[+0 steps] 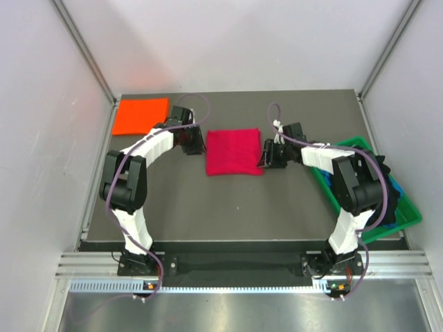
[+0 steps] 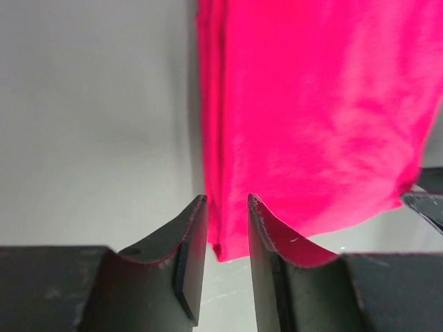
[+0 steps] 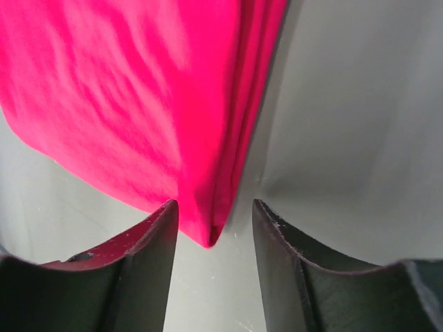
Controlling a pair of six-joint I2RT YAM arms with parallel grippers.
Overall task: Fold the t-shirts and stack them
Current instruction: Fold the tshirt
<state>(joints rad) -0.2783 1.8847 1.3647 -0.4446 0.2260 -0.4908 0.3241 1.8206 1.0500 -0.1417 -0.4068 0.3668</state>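
Observation:
A crimson-red t-shirt (image 1: 234, 152) lies folded into a rectangle mid-table. My left gripper (image 1: 197, 146) is at its left edge and my right gripper (image 1: 266, 158) at its right edge. In the left wrist view the left gripper (image 2: 227, 200) is open, with a corner of the red t-shirt (image 2: 318, 104) lying loose between the jaws. The right gripper (image 3: 214, 204) is open too, wider, and a corner of the red t-shirt (image 3: 138, 90) reaches into its gap without being pinched. A folded orange t-shirt (image 1: 140, 115) lies at the back left.
A green bin (image 1: 346, 144) stands at the right edge behind the right arm, holding black cloth (image 1: 396, 205) and blue cloth (image 1: 399, 188). Grey walls close in the table on the left, back and right.

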